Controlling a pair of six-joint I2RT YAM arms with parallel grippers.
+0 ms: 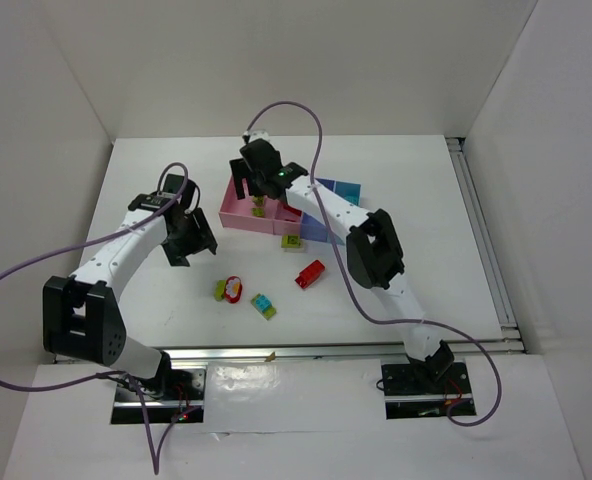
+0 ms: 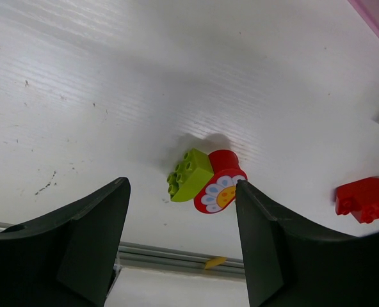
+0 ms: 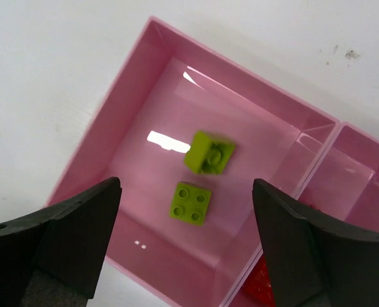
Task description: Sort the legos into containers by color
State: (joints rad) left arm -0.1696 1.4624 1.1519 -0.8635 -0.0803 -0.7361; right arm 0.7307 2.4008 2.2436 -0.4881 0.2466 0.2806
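Note:
The containers are a row of joined bins: a pink bin point(image 1: 234, 210) at the left end and blue bins point(image 1: 338, 190) at the right. My right gripper point(image 1: 256, 190) hangs open over the left pink bin point(image 3: 106, 160). Two lime legos lie in that bin: one blurred point(image 3: 209, 153), one studs-up point(image 3: 191, 203). Something red point(image 3: 260, 284) shows in the neighbouring pink bin point(image 3: 362, 173). My left gripper point(image 2: 182, 192) is open and empty above the table. Just beyond its fingertips lie a lime lego point(image 2: 189, 174) and a red flower-faced lego point(image 2: 221, 188), touching each other.
On the table in front of the bins lie a red lego point(image 1: 310, 273), a teal-and-lime pair point(image 1: 264, 306), the lime-and-red pair point(image 1: 228, 290) and a lime piece point(image 1: 292, 241) close to the bins. A metal rail point(image 1: 376, 348) runs along the near table edge.

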